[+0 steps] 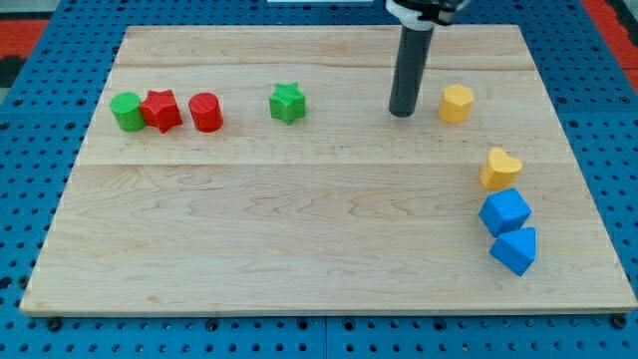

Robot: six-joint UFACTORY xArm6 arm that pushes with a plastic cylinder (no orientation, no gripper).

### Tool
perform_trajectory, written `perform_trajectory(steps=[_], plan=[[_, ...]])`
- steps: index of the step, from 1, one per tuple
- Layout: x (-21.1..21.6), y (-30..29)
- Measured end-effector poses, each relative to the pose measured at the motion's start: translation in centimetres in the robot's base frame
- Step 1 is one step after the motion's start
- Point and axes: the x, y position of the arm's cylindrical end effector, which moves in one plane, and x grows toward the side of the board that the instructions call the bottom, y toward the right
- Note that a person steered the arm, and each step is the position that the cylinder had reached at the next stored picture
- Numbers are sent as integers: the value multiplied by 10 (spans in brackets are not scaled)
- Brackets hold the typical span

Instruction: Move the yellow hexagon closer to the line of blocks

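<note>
The yellow hexagon (457, 103) lies at the view's upper right of the wooden board (299, 229). My tip (403, 113) rests on the board just to the hexagon's left, a small gap apart. A line of blocks runs along the view's upper left: a green cylinder (127, 111), a red star (160, 110) touching it, a red cylinder (206, 112), and a green star (287, 103) further right.
A yellow heart-shaped block (499, 169) lies at the view's right, with a blue block (504, 211) and a second blue block (514, 250) below it. A blue perforated table (30, 150) surrounds the board.
</note>
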Motion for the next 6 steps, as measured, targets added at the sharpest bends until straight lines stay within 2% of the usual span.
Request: perform_trajectory(steps=[3,5,6], plan=[[-32,94],[20,134],[-32,120]])
